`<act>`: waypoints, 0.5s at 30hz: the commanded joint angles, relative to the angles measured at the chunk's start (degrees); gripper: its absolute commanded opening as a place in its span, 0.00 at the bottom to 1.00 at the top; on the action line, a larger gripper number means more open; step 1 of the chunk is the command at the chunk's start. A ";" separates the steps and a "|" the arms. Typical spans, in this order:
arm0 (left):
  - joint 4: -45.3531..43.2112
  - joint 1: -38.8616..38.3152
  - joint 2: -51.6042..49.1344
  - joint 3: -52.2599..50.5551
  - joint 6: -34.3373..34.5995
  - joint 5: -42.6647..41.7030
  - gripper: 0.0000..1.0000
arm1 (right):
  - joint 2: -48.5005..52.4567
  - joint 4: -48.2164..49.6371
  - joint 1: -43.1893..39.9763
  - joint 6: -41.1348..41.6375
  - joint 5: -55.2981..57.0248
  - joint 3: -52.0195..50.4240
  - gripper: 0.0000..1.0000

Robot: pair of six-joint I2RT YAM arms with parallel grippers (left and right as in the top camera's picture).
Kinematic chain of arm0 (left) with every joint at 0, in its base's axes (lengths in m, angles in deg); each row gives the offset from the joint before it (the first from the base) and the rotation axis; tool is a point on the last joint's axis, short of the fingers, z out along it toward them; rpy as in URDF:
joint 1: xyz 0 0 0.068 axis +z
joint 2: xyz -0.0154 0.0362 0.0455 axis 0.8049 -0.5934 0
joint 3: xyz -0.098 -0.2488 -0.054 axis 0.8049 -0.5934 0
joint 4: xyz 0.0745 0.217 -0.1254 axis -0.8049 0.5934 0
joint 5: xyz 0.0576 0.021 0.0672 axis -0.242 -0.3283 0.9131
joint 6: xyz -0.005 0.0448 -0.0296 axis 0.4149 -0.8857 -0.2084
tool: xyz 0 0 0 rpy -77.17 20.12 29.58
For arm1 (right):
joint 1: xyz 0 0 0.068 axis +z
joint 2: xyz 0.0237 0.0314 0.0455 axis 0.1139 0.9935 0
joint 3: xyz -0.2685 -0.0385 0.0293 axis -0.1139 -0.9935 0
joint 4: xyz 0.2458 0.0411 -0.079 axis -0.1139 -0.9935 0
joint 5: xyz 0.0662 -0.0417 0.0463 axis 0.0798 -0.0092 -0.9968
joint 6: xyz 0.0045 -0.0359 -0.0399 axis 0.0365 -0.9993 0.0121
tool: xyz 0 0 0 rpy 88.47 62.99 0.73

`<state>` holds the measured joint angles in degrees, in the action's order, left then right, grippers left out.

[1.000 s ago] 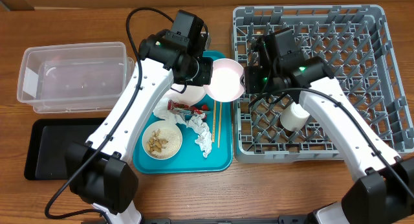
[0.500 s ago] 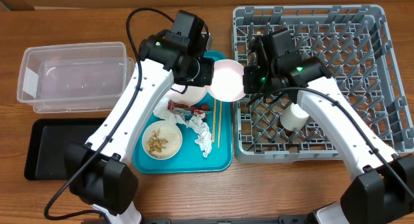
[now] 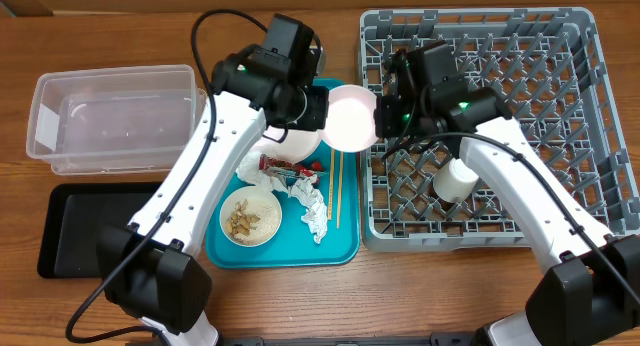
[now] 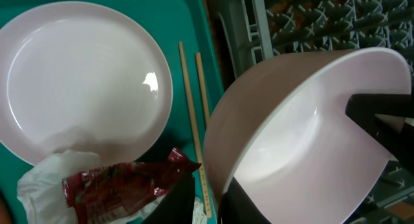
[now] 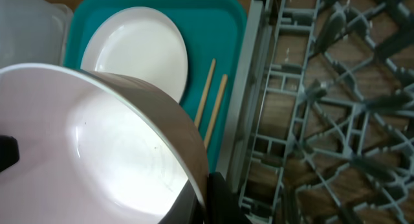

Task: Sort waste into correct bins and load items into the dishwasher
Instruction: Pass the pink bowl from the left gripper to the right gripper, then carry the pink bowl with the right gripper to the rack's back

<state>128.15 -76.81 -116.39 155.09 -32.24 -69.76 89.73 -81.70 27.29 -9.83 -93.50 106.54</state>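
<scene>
The right hand (image 3: 378, 121) is clamping tight on the right-hand rim of a white bowl (image 3: 350, 121), just right of centre in the overhead frame. The left hand (image 3: 327, 114) is meeting the same bowl from the opposite side. In the left wrist view its fingers (image 4: 184, 204) are straddling the lower rim, but whether they are pinching or slack cannot be told. The bowl is hanging tilted above the line where the teal tray (image 3: 340, 241) is butting against the left wall of the grey dish rack (image 3: 500, 46).

Below the bowl, the pink-white plate (image 4: 77, 75) is lying flat on the tray. The chopsticks (image 4: 194, 107) are lying side by side near the tray's right edge. A red wrapper (image 4: 123, 185) and a crumpled tissue (image 3: 312, 211) are sitting lower on the tray, beside a second bowl (image 3: 250, 216) holding nut scraps.

To the right, the rack's peg rows are standing open across the upper right of the frame, with only a small white cup (image 3: 455, 178) lying near its lower left. The clear tub (image 3: 45, 126) and black tray (image 3: 90, 231) are sitting close together, at far left.
</scene>
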 commanded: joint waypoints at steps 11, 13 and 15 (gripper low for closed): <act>1.95 7.19 1.22 1.07 -0.94 -4.02 0.52 | -0.42 13.05 -7.48 -0.63 17.33 0.17 0.04; 2.86 7.15 1.22 1.05 -0.94 -4.42 0.55 | -0.42 15.13 -7.85 -0.92 26.01 0.17 0.04; 3.98 7.17 1.22 1.05 -1.01 -4.35 0.58 | -0.42 16.85 -8.00 -3.72 30.86 0.17 0.04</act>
<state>131.12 -71.30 -116.07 156.01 -32.31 -75.29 89.76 -66.88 22.51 -11.55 -81.17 106.19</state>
